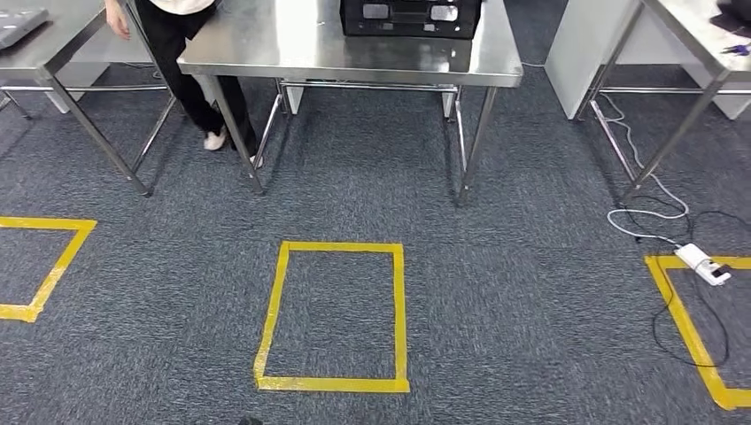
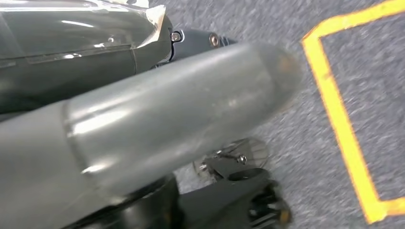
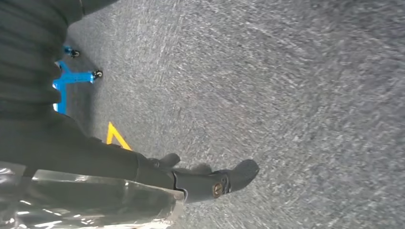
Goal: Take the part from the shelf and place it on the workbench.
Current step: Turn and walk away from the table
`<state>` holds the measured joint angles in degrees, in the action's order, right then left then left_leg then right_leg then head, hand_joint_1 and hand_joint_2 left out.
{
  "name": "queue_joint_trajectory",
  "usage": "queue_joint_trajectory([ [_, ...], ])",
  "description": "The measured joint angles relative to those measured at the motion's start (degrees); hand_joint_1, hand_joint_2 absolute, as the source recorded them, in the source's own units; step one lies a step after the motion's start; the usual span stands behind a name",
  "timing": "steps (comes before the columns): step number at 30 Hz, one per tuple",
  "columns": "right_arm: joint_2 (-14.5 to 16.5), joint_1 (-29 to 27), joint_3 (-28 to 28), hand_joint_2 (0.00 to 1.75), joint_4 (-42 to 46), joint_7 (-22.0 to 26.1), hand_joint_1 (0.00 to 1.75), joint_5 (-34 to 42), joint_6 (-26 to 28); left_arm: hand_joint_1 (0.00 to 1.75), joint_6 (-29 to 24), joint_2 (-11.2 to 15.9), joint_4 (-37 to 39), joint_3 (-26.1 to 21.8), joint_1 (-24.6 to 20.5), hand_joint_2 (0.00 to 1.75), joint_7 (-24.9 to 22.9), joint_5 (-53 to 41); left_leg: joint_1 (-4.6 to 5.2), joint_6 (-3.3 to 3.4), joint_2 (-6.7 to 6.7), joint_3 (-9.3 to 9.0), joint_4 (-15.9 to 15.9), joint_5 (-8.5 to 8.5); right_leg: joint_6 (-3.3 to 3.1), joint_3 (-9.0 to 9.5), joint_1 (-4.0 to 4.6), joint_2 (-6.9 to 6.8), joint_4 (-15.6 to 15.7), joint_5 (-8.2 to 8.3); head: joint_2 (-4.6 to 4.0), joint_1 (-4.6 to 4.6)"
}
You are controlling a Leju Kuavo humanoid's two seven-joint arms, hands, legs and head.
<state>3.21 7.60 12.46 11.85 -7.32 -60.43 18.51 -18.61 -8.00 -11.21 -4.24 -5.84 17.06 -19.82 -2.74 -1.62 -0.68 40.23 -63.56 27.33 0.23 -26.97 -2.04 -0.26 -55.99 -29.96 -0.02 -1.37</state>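
1. A black crate (image 1: 410,18), the one container in the head view, stands on the middle steel table (image 1: 292,49). Pale grey shapes show on its face, but what it holds cannot be told.
2. Which thing is the part, and where it lies relative to either hand, cannot be told from these pictures.
3. The left hand (image 2: 167,124) hangs above the grey carpet (image 1: 531,292), its thick grey thumb blurred and pointing out straight. Its darker fingers (image 2: 234,191) are too unclear to say whether they are spread or closed.
4. The right hand (image 3: 143,164) also hangs over carpet, its dark fingers (image 3: 239,174) reaching out slightly apart with nothing between them.
5. Three steel tables stand in a row in the head view: the middle one, a left table (image 1: 53,44) bearing a flat grey item (image 1: 18,22), and a right table (image 1: 700,35).
6. Three yellow tape outlines mark the carpet: a full rectangle (image 1: 276,301) in front of the middle table, and a partial one at each side, left (image 1: 62,257) and right (image 1: 682,323).
7. One person (image 1: 190,71) in dark trousers stands between the left and middle tables.
8. One white power strip (image 1: 704,264) lies on the right tape outline, its cable (image 1: 638,181) trailing towards the right table.
9. One blue wheeled frame (image 3: 71,78) stands on the carpet in the right wrist view.
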Motion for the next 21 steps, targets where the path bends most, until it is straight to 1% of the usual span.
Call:
queue_joint_trajectory([
  [1, 0.0, 0.0, 0.0, 1.75, 0.0, 0.0, 0.00, 0.0, 0.0, 0.00, 0.0, 0.0, 0.0, 0.0, 0.0, 0.00, 0.0, 0.0, 0.15, 0.14, 0.18, 0.73, -3.9, 3.08, -0.54, -0.78, 0.39, -0.09, 0.0, 0.67, 0.00, -0.07],
  [2, 0.1, 0.0, 0.0, 1.75, 0.0, 0.0, 0.00, 0.0, 0.0, 0.00, 0.0, 0.0, 0.0, 0.0, 0.0, 0.00, 0.0, 0.0, 0.28, 0.27, 0.35, 1.17, -7.6, 4.87, -0.90, -1.57, 0.79, -0.18, -0.1, 1.36, 0.00, -0.13],
  [3, 0.1, 0.0, 0.0, 1.75, 0.0, 0.0, 0.00, 0.0, 0.0, 0.00, 0.0, 0.1, 0.0, 0.0, 0.0, 0.00, 0.0, 0.0, 0.37, 0.39, 0.47, 1.17, -10.3, 5.36, -1.06, -2.31, 1.11, -0.24, -0.2, 1.98, 0.00, -0.13],
  [4, 0.1, -0.1, 0.0, 1.75, 0.0, 0.0, 0.00, 0.0, 0.0, 0.00, 0.0, 0.1, 0.0, 0.0, 0.0, 0.00, 0.0, -0.1, 0.42, 0.58, 0.53, 0.21, -11.1, 4.41, -1.09, -3.15, 1.37, -0.25, -0.4, 2.60, 0.00, -0.13],
  [5, 0.1, -0.1, 0.0, 1.75, -0.1, 0.0, 0.00, 0.0, 0.0, 0.00, 0.1, 0.1, 0.0, 0.0, 0.0, 0.00, -0.1, -0.2, 0.46, 0.85, 0.56, -1.74, -9.9, 2.91, -0.97, -4.03, 1.55, -0.21, -0.7, 3.14, 0.00, -0.14],
  [6, 0.1, -0.1, 0.0, 1.75, -0.1, 0.0, 0.00, 0.0, 0.0, 0.00, 0.1, 0.1, 0.0, 0.0, -0.1, 0.00, -0.1, -0.3, 0.52, 1.20, 0.60, -4.57, -6.8, 1.94, -0.80, -4.84, 1.63, -0.16, -1.1, 3.56, 0.00, -0.15],
  [7, 0.1, -0.2, 0.0, 1.75, -0.1, 0.0, 0.00, 0.1, 0.0, 0.00, 0.1, 0.1, 0.0, 0.0, -0.2, 0.00, -0.1, -0.4, 0.67, 1.54, 0.66, -7.81, -2.7, 1.72, -0.53, -5.65, 1.76, -0.11, -1.6, 3.95, 0.00, -0.14],
  [8, 0.1, -0.2, 0.0, 1.75, -0.1, 0.0, 0.00, 0.2, 0.1, 0.00, 0.2, 0.1, 0.0, 0.0, -0.3, 0.00, -0.1, -0.6, 0.84, 1.81, 0.70, -10.35, 0.9, 2.26, -0.17, -6.19, 1.85, -0.10, -1.9, 4.25, 0.00, -0.13],
  [9, 0.1, -0.2, 0.1, 1.75, -0.1, -0.1, 0.00, 0.3, 0.1, 0.00, 0.2, 0.1, -0.1, 0.0, -0.4, 0.00, -0.1, -0.8, 1.09, 2.01, 0.76, -11.91, 3.5, 3.08, 0.18, -6.58, 1.90, -0.15, -2.2, 4.59, 0.00, -0.11],
  [10, 0.1, -0.3, 0.2, 1.75, -0.1, -0.1, 0.00, 0.4, 0.2, 0.00, 0.4, 0.1, -0.1, 0.1, -0.5, 0.00, -0.1, -0.9, 1.36, 2.19, 0.77, -12.41, 4.8, 3.52, 0.61, -6.86, 1.89, -0.22, -2.3, 5.01, 0.00, -0.09],
  [11, 0.1, -0.3, 0.3, 1.75, -0.1, -0.1, 0.00, 0.4, 0.3, 0.00, 0.5, 0.0, -0.1, 0.1, -0.6, 0.00, -0.2, -1.0, 1.55, 2.52, 0.75, -12.23, 5.2, 3.30, 1.07, -7.08, 1.91, -0.28, -2.2, 5.52, 0.00, -0.08],
  [12, 0.1, -0.4, 0.4, 1.75, -0.1, 0.0, 0.00, 0.5, 0.3, 0.00, 0.6, 0.0, -0.1, 0.1, -0.6, 0.00, -0.3, -1.1, 1.60, 2.96, 0.59, -11.76, 5.5, 2.70, 1.42, -7.36, 1.84, -0.31, -2.3, 5.70, 0.00, -0.05],
  [13, 0.0, -0.6, 0.6, 1.75, -0.1, 0.0, 0.00, 0.6, 0.3, 0.00, 0.6, -0.1, -0.1, 0.1, -0.7, 0.00, -0.4, -1.1, 1.58, 3.57, 0.45, -11.12, 5.9, 1.90, 1.52, -7.89, 1.82, -0.27, -2.9, 5.02, 0.00, -0.01],
  [14, -0.1, -0.7, 0.7, 1.75, -0.2, 0.0, 0.00, 0.6, 0.3, 0.00, 0.7, -0.2, -0.1, 0.1, -0.8, 0.00, -0.5, -1.2, 1.50, 4.06, 0.30, -10.34, 6.3, 0.96, 1.38, -8.68, 1.82, -0.18, -4.4, 3.36, 0.00, 0.18],
  [15, -0.2, -0.8, 0.8, 1.75, -0.2, 0.1, 0.00, 0.6, 0.3, 0.00, 0.7, -0.3, -0.1, 0.1, -0.8, 0.00, -0.5, -1.2, 1.41, 4.38, 0.13, -9.39, 6.5, 0.04, 1.07, -9.65, 1.69, -0.08, -6.9, 0.87, 0.00, 0.40],
  [16, -0.2, -0.9, 0.9, 1.75, -0.2, 0.2, 0.00, 0.6, 0.3, 0.00, 0.7, -0.4, -0.1, 0.1, -0.9, 0.00, -0.6, -1.2, 1.45, 4.56, 0.10, -8.40, 6.5, -0.75, 0.81, -10.69, 1.59, 0.01, -10.2, -1.79, 0.00, 0.58],
  [17, -0.3, -1.0, 1.0, 1.75, -0.2, 0.2, 0.00, 0.7, 0.3, 0.00, 0.7, -0.5, -0.1, 0.1, -0.9, 0.00, -0.6, -1.2, 1.47, 4.52, -0.02, -7.47, 6.5, -1.53, 0.87, -11.43, 1.45, 0.06, -13.6, -3.74, 0.00, 0.78],
  [18, -0.3, -1.0, 1.1, 1.75, -0.2, 0.2, 0.00, 0.7, 0.3, 0.00, 0.7, -0.5, 0.0, 0.1, -0.9, 0.00, -0.6, -1.3, 1.47, 4.44, -0.14, -6.53, 6.4, -2.31, 1.29, -11.56, 1.30, 0.07, -16.3, -4.55, 0.00, 0.80],
  [19, -0.4, -1.0, 1.2, 1.75, -0.2, 0.2, 0.00, 0.8, 0.3, 0.00, 0.7, -0.5, 0.0, 0.1, -0.9, 0.00, -0.7, -1.4, 1.46, 4.30, -0.25, -5.58, 6.4, -3.11, 1.99, -10.89, 1.12, 0.08, -17.4, -4.18, 0.00, 0.81],
  [20, -0.5, -1.1, 1.3, 1.75, -0.2, 0.2, 0.00, 0.8, 0.3, 0.00, 0.7, -0.5, 0.0, 0.1, -0.9, 0.00, -0.7, -1.5, 1.41, 4.10, -0.32, -4.66, 6.3, -3.92, 2.78, -9.18, 0.95, 0.07, -16.5, -2.96, 0.00, 0.84],
  [21, -0.6, -1.1, 1.4, 1.75, -0.2, 0.3, 0.00, 0.9, 0.3, 0.00, 0.8, -0.6, 0.0, 0.1, -0.9, 0.00, -0.7, -1.6, 1.35, 3.84, -0.36, -3.76, 6.3, -4.70, 3.40, -6.51, 0.76, 0.07, -13.7, -1.62, 0.00, 0.83],
])
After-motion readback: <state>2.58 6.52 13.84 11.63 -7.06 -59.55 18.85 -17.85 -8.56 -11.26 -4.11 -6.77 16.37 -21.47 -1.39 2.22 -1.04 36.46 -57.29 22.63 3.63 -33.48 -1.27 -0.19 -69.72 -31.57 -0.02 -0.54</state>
